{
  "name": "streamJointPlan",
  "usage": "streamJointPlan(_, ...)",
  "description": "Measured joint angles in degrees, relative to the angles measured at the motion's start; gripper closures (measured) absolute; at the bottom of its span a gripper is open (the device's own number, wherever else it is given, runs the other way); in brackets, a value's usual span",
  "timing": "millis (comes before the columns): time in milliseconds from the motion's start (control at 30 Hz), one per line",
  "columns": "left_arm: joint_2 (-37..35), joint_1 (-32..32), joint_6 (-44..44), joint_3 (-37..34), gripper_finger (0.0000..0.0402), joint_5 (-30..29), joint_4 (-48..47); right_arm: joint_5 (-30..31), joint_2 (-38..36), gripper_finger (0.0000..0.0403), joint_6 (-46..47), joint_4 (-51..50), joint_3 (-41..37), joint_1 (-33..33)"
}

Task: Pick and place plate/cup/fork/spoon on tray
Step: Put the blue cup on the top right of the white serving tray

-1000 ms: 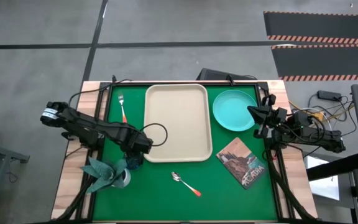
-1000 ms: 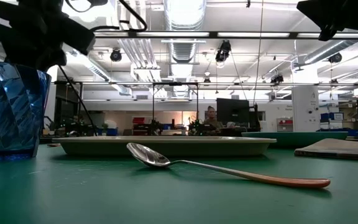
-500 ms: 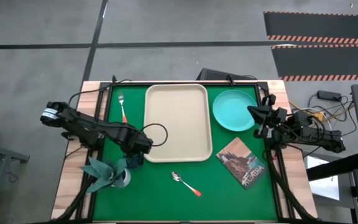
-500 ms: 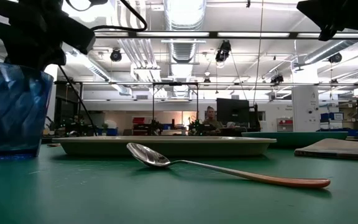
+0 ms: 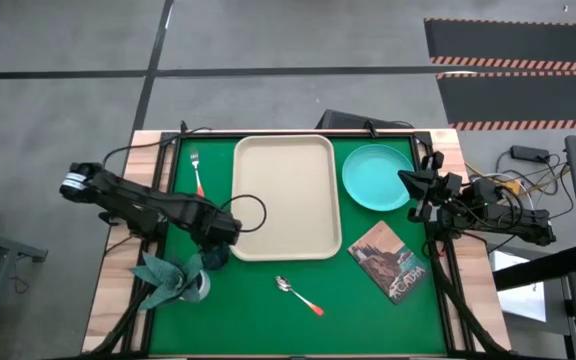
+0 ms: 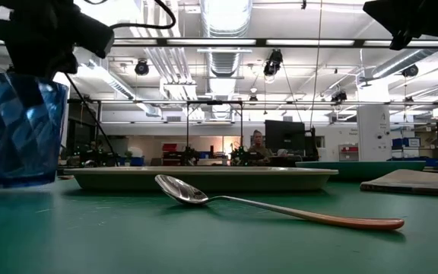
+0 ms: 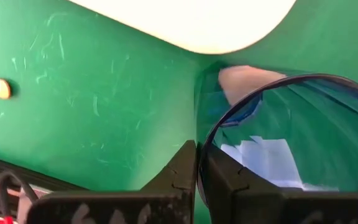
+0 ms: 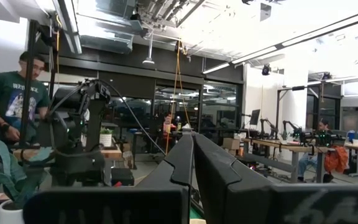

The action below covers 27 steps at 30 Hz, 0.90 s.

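The left gripper (image 5: pixel 215 240) sits over the green desk (image 5: pixel 368 310) just off the near left corner of the tray (image 5: pixel 286 196); its fingers (image 7: pixel 180 171) are pinched together on the rim of the cup (image 5: pixel 214 256), one finger outside the wall and one inside (the left wrist view shows this plainly); in the low view the blue cup (image 6: pixel 20 129) tilts slightly with its base lifted a little off the desk. The beige tray lies bare in the middle of the desk; the turquoise plate (image 5: pixel 377 177) lies just beside its far right corner; the fork (image 5: pixel 197 172) lies near the tray's left side, apart from it; the spoon (image 5: pixel 298 294) lies on the desk in front of the tray, bowl toward the tray. A brown book (image 5: pixel 390 261) rests near the tray's near right corner; a potted plant with teal-green leaves stands just beside the cup. The right gripper (image 5: pixel 408 182) waits closed and holding nothing at the desk's right edge, next to the plate.
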Motion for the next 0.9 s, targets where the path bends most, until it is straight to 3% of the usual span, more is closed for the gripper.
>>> streamJointPlan(900, -1.53, 2.04, -9.03, 14.57, 0.0400, -4.43, 0.14, 0.00, 0.00, 0.0394, 0.42, 0.04, 0.00, 0.02)
